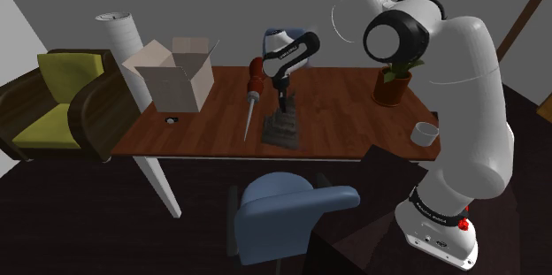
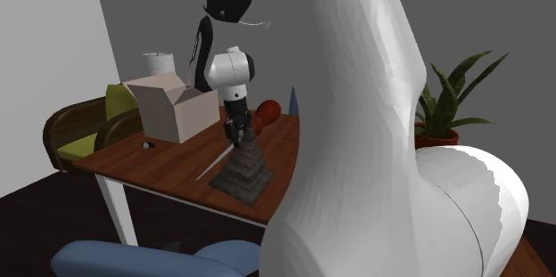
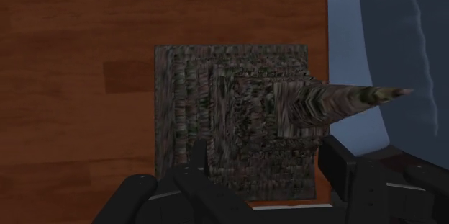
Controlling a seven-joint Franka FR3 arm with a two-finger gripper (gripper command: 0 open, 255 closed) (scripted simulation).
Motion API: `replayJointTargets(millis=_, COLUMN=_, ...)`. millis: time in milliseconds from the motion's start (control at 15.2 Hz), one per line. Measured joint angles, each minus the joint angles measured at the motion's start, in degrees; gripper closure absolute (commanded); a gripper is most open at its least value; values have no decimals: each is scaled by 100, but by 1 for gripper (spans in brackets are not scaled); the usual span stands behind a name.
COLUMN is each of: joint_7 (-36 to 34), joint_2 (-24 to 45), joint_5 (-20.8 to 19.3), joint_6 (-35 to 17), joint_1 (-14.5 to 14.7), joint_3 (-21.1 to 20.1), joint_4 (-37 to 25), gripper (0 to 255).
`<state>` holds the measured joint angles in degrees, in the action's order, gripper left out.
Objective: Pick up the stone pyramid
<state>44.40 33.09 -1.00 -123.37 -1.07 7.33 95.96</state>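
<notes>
- Grey-brown mottled stone pyramid [image 1: 281, 132], stepped with a thin spire, stands near the centre of the shoulder view on the wood tabletop [image 1: 195, 127]. It is close to the front edge, with the blue chair [image 1: 287, 202] lower in the frame.
- Gripper [image 1: 283, 99] hangs directly over the pyramid, pointing down. In the wrist view its 2 black fingers stand spread, pinching nothing, with the pyramid's tiers showing between them.
- Red-handled screwdriver [image 1: 252, 96] lies just beside the pyramid, on its left in the shoulder view. Cannot tell whether they touch.
- Judgement: the step in hand is the descent onto the pyramid.
- To do it well:
  - Centre on the spire and lower until the pads flank the upper tiers, not the thin tip.
  - Sloped sides could squeeze it out, so seat the pads against a step's upright face.
  - Close squarely and lift straight.
  - Keep the screwdriver-side finger off the shaft.
</notes>
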Motion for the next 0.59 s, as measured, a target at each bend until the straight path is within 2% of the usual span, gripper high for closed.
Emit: replayJointTargets(millis=594, joint_7=7, joint_2=-383, joint_5=-33, joint_6=466, joint_1=25, joint_3=23, joint_4=-85, gripper=255)
